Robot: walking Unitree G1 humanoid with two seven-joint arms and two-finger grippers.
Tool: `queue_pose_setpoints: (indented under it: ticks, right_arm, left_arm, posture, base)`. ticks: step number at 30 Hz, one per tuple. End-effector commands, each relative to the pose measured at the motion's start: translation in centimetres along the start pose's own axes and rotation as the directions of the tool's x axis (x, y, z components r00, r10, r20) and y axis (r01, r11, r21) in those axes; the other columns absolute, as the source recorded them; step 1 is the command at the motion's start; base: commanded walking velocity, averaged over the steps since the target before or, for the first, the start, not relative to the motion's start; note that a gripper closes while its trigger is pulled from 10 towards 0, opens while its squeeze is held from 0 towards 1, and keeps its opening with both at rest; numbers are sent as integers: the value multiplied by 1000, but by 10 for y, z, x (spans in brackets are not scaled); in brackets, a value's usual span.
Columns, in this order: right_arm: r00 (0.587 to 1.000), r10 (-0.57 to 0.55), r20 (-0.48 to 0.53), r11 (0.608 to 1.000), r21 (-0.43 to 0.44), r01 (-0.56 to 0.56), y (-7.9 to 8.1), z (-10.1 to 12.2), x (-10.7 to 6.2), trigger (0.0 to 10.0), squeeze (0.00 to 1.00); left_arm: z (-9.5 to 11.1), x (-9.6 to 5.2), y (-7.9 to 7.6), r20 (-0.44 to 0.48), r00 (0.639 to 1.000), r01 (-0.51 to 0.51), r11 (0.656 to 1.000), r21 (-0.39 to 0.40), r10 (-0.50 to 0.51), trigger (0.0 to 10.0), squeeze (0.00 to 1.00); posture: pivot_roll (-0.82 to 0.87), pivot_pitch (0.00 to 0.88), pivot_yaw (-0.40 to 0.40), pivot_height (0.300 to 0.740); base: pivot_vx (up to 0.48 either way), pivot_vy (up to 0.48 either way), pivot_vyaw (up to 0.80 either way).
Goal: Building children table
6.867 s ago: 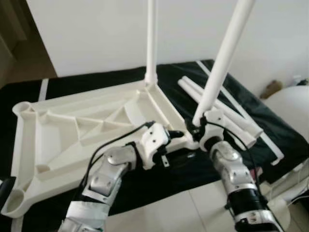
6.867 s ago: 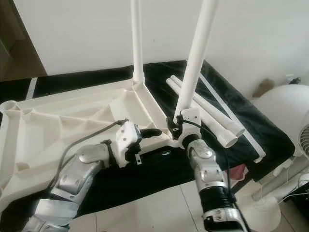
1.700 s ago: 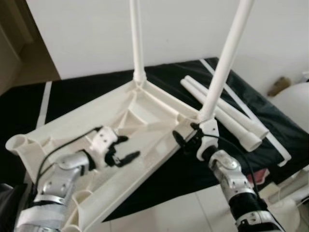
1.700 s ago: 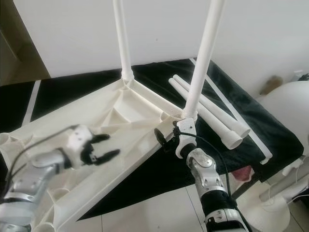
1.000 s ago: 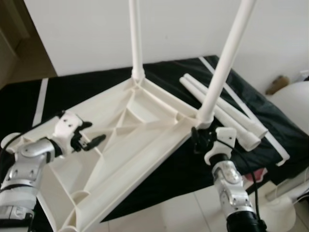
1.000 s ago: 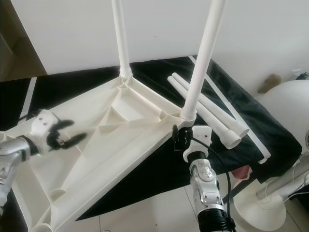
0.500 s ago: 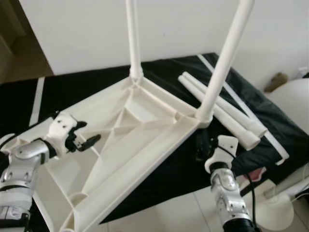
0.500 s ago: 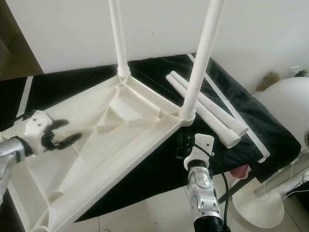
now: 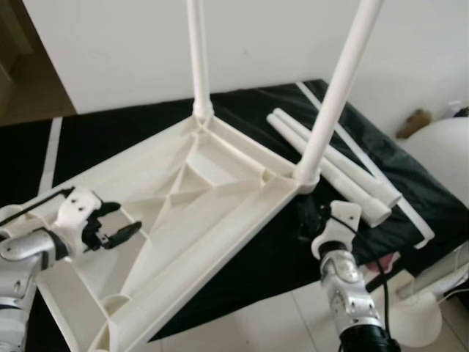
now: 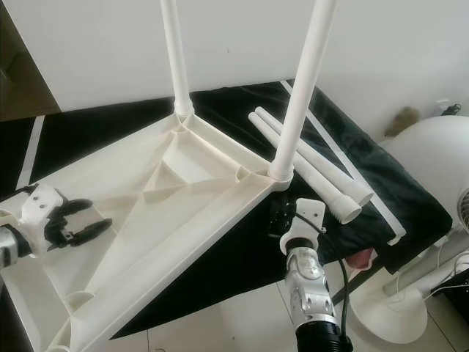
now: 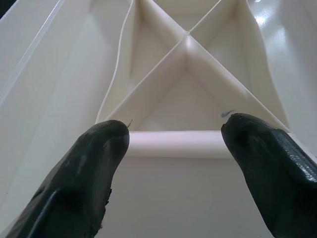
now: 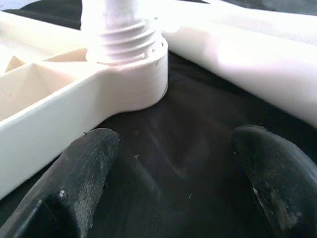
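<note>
The white plastic tabletop lies upside down on a black mat, ribbed underside facing up, one corner pointing toward the robot's right. Two white legs stand upright in its corner sockets: the far leg at the back corner and the near leg at the right-hand corner, where its threaded end sits in the round socket. Two loose legs lie side by side on the mat just beyond the near leg, and a thin white strip lies along the mat's right edge. The left gripper hovers over the left part of the underside, its two black fingers spread apart and holding nothing; in the left wrist view a fingertip sits at each end of a short cross rib. The right gripper is low over the mat just beside the socket corner, fingers parted and empty. A white round object stands at the far right, and pale floor tiles lie in front of the mat.
</note>
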State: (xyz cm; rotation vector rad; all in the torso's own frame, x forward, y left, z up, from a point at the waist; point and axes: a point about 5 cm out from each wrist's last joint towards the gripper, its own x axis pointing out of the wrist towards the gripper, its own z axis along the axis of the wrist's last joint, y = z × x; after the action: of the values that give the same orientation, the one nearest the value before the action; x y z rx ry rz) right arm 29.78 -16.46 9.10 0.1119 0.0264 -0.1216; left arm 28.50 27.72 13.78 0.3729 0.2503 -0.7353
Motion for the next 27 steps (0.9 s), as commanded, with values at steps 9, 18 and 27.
queue_pose_setpoints:
  ticks: [9,18,27]
  right_arm:
    - [996,74,-59,997,-7,-74,9,-2,13,10000,0]
    - [988,135,-70,990,-29,-137,16,2,26,10000,0]
    - [970,217,-112,972,-71,-225,22,4,43,10000,0]
  left_arm:
    - [-17,-26,9,-93,996,5,999,-32,-8,10000,0]
    - [-19,-21,-14,-95,989,109,992,-67,-115,10000,0]
    - [-16,20,-87,-31,918,392,915,-96,-396,10000,0]
  posture:
    - [-6,40,-11,740]
    - [11,33,-12,740]
    - [7,20,-8,740]
  base:
    - [0,0,0]
    - [0,0,0]
    - [0,0,0]
